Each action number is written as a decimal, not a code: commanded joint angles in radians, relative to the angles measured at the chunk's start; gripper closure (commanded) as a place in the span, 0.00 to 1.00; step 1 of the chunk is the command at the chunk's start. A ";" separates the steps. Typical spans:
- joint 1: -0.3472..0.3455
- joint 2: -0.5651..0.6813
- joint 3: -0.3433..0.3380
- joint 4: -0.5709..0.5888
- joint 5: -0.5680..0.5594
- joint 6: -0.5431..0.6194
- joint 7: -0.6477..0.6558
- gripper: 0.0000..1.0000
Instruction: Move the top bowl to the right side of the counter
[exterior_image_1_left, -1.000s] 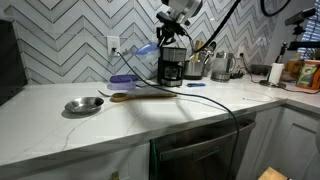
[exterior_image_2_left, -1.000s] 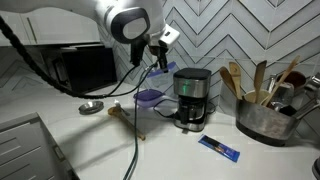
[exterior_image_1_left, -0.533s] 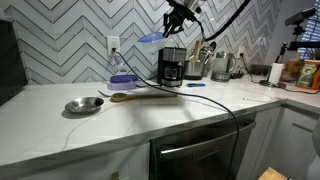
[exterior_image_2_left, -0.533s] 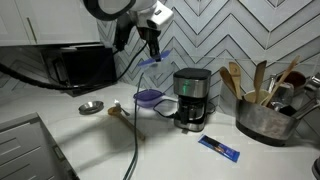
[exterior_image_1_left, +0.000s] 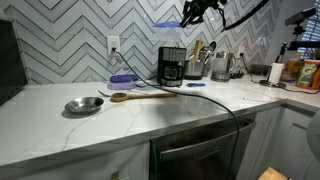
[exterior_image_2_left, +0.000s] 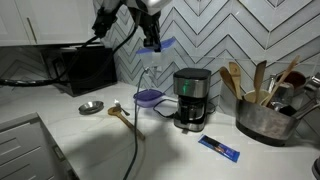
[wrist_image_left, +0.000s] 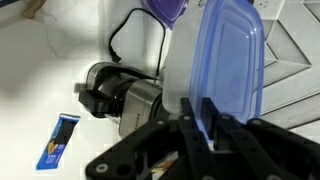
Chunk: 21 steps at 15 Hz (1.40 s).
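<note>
My gripper (exterior_image_1_left: 190, 14) is shut on the rim of the top bowl (exterior_image_1_left: 169, 24), a pale lavender-blue plastic bowl, and holds it high in the air above the coffee maker (exterior_image_1_left: 171, 66). In an exterior view the gripper (exterior_image_2_left: 150, 36) and the top bowl (exterior_image_2_left: 161, 44) hang well above the counter (exterior_image_2_left: 100, 140). In the wrist view the top bowl (wrist_image_left: 225, 60) stands on edge between the jaws (wrist_image_left: 200, 125). The darker blue-purple bowl (exterior_image_1_left: 121, 78) stays on the counter (exterior_image_1_left: 140, 120) beside the coffee maker; it also shows in the other exterior view (exterior_image_2_left: 148, 97) and the wrist view (wrist_image_left: 170, 10).
A metal bowl (exterior_image_1_left: 83, 105) and a wooden spoon (exterior_image_1_left: 140, 96) lie on the counter. A blue packet (exterior_image_2_left: 218, 148) lies in front of the coffee maker (exterior_image_2_left: 190, 98). A pot of utensils (exterior_image_2_left: 265, 118) stands beside it. A black cable crosses the counter.
My gripper has risen with the top bowl from beside the coffee maker to well above it and shifted sideways over the machine.
</note>
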 joint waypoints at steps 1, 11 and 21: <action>-0.051 -0.088 -0.033 -0.105 0.039 0.044 0.068 0.96; -0.191 -0.055 -0.036 -0.227 -0.099 0.358 0.436 0.96; -0.206 0.101 -0.100 -0.289 -0.136 0.497 0.708 0.96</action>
